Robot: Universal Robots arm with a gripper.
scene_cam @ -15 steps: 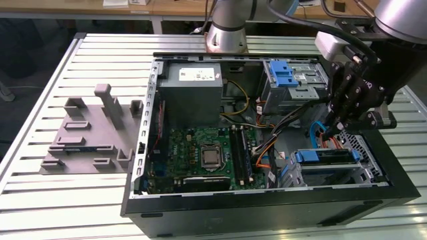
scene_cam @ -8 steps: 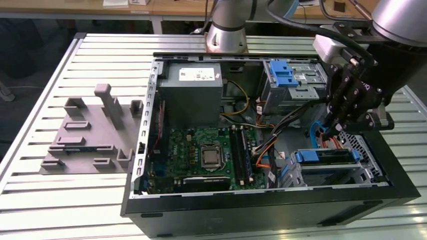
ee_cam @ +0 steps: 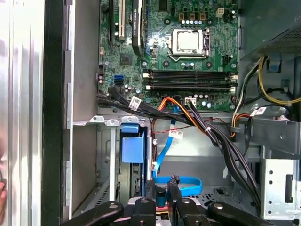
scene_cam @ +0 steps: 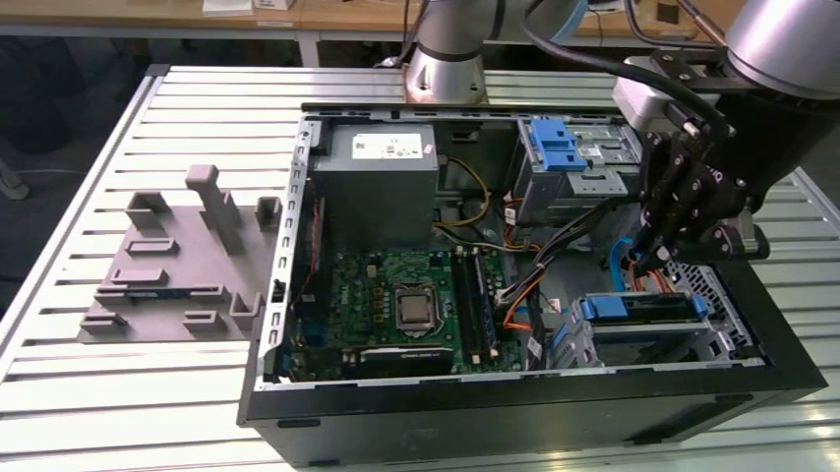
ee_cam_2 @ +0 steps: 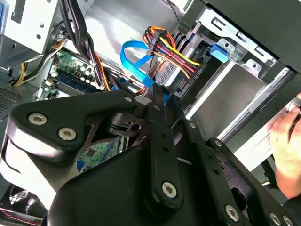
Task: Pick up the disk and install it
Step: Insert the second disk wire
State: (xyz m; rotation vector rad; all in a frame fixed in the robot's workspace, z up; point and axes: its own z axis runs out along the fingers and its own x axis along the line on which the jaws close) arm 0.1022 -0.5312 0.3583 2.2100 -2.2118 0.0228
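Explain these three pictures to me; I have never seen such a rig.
The exterior view, taken off the arm, shows a robot arm whose black claw hangs inside an open computer case. The case lies on a slatted metal table beside a grey moulded block. The two wrist views come from cameras riding on the arm and look past the claw into the case. What looks like the disk, in blue rails, sits in a bay beside the claw. Whether the claw grips anything, I cannot tell. A person's hand rests at the table edge.
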